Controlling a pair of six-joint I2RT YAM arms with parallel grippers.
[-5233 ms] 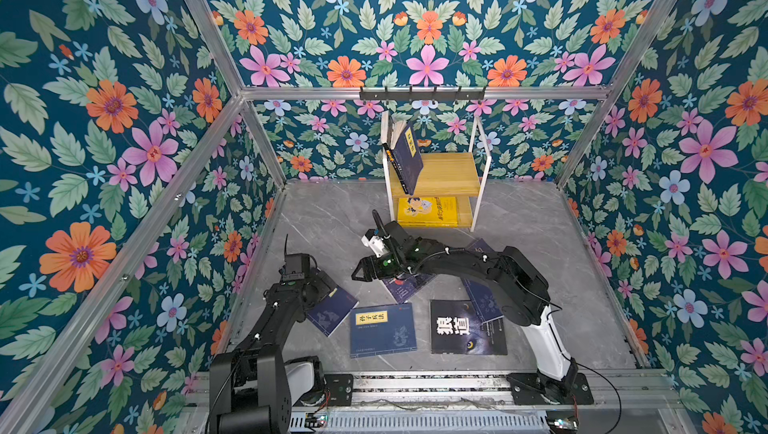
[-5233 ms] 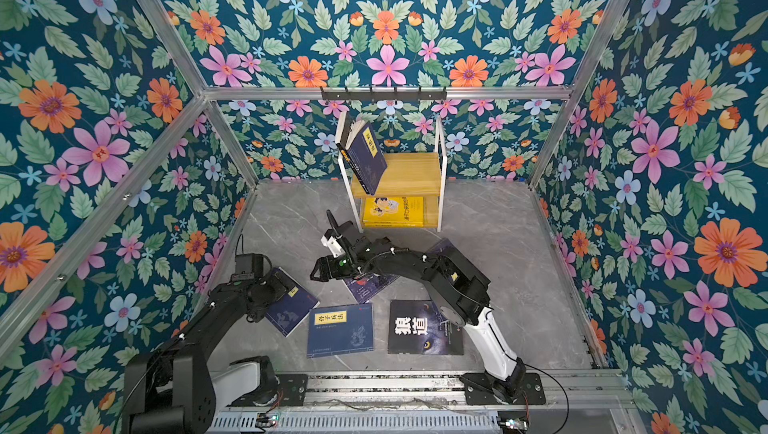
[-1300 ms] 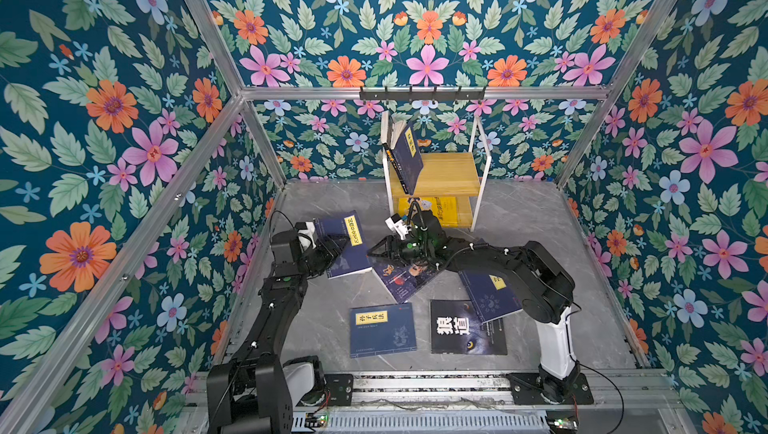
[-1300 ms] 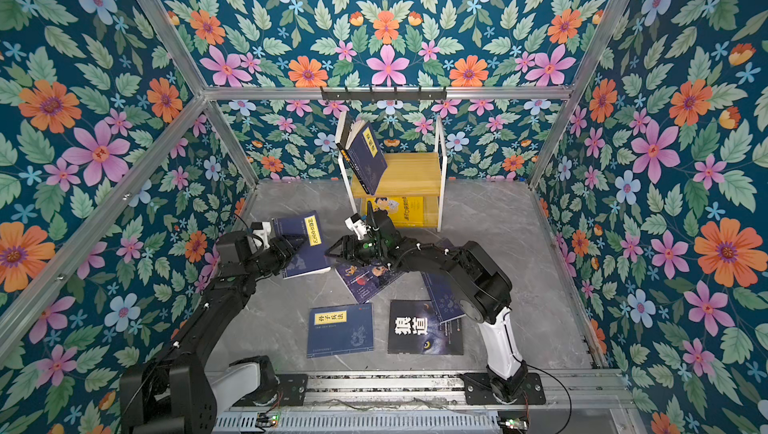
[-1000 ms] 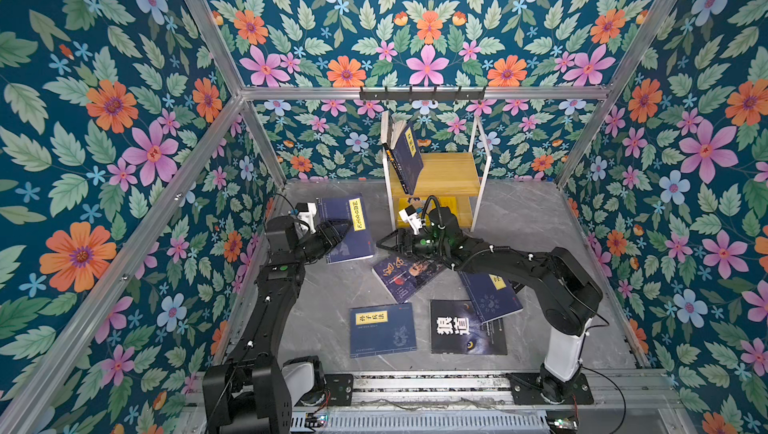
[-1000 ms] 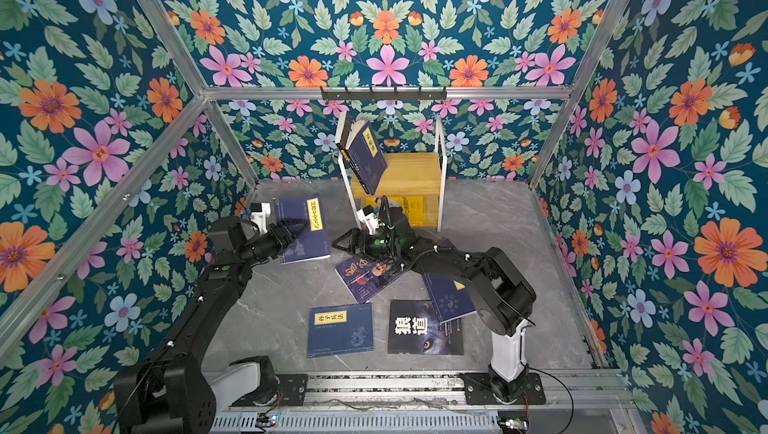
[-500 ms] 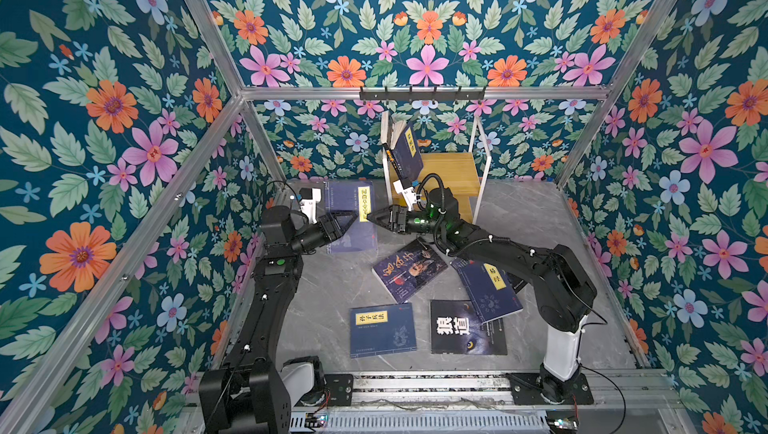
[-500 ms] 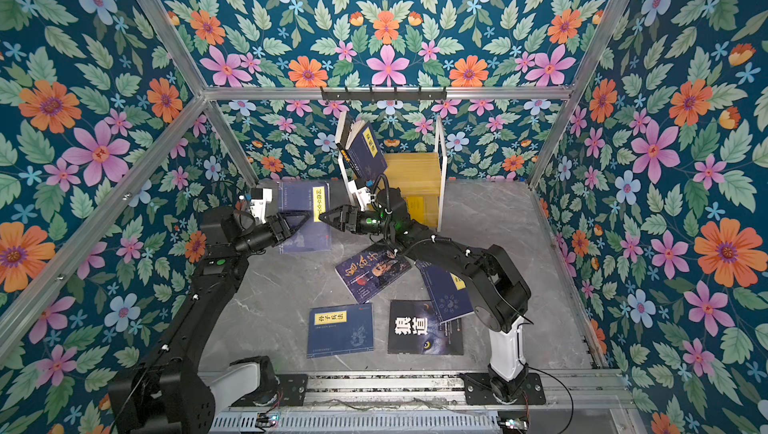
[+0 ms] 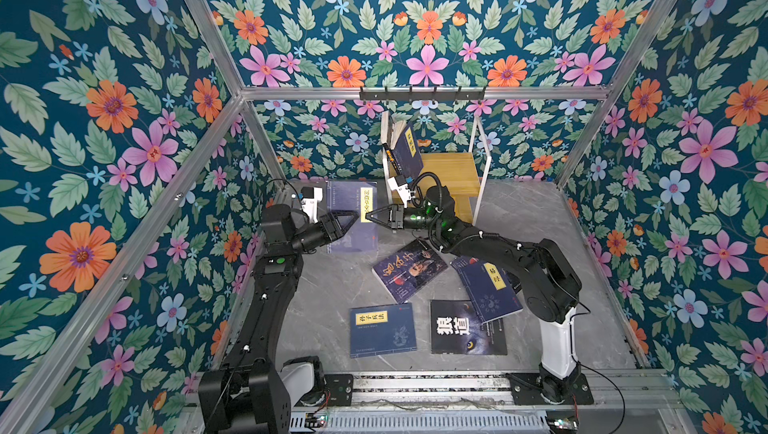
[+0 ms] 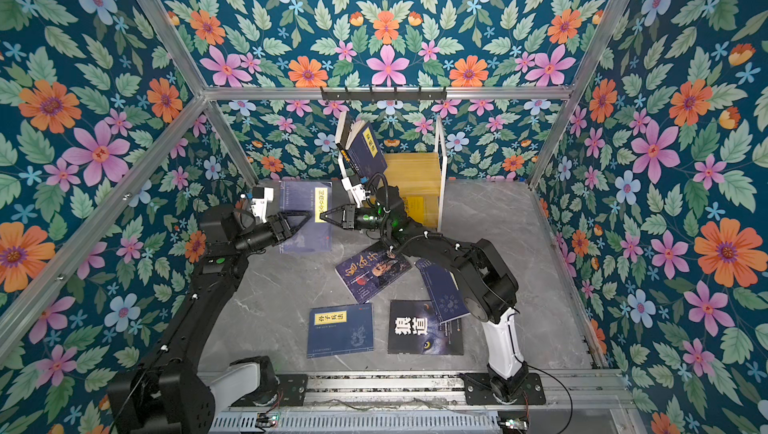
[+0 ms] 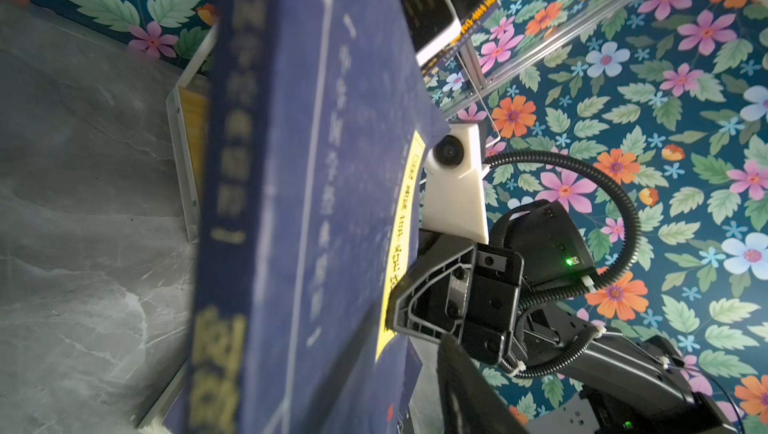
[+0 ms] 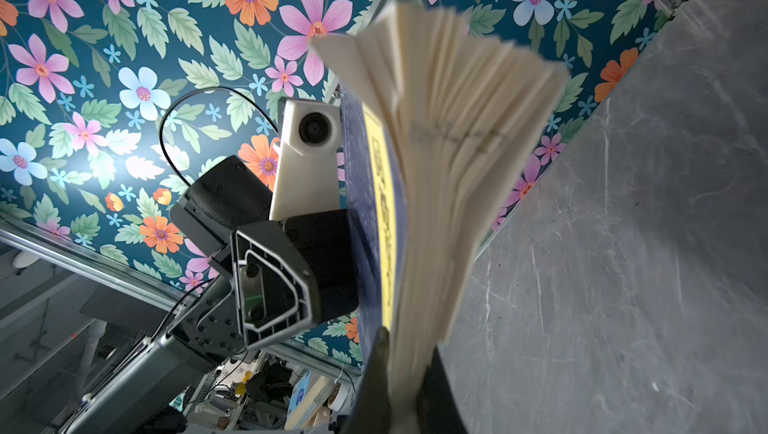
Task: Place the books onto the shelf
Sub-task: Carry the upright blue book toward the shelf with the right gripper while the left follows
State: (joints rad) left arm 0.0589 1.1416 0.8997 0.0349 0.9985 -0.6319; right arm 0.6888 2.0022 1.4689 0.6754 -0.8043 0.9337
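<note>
The left claw [image 9: 354, 216] is clamped on one edge of a navy book [image 9: 349, 199] held up off the bench [image 9: 328, 294]. The right claw [image 9: 369, 216] is pinched shut on the opposite, yellow-labelled edge, so both grip it at once: a hand-over, I'd say. Nearest me, well short of the shelf [image 9: 451, 170], a navy paperback [image 9: 382, 330] and a wolf-eye book [image 9: 467, 328] lie flat side by side. Closer to the shelf lie a portrait-cover book [image 9: 409, 270] and a second navy copy [image 9: 488, 290], partly under the right arm. The held book hangs just in front of the shelf, on the side where the leaning books [image 9: 409, 149] rest on its top board. A yellow book [image 10: 420, 206] sits on the lower board. To do this well, the left claw should let go only once the right one has the full thickness. The book then needs to go in upright beside the leaning ones without knocking them. Both top views give the layout but not the depth of the pinch. The right wrist view shows the pages [image 12: 449, 141] fanning loose above the pinch, which suggests a thin bite. The left wrist view shows the spine and cover held square.
</note>
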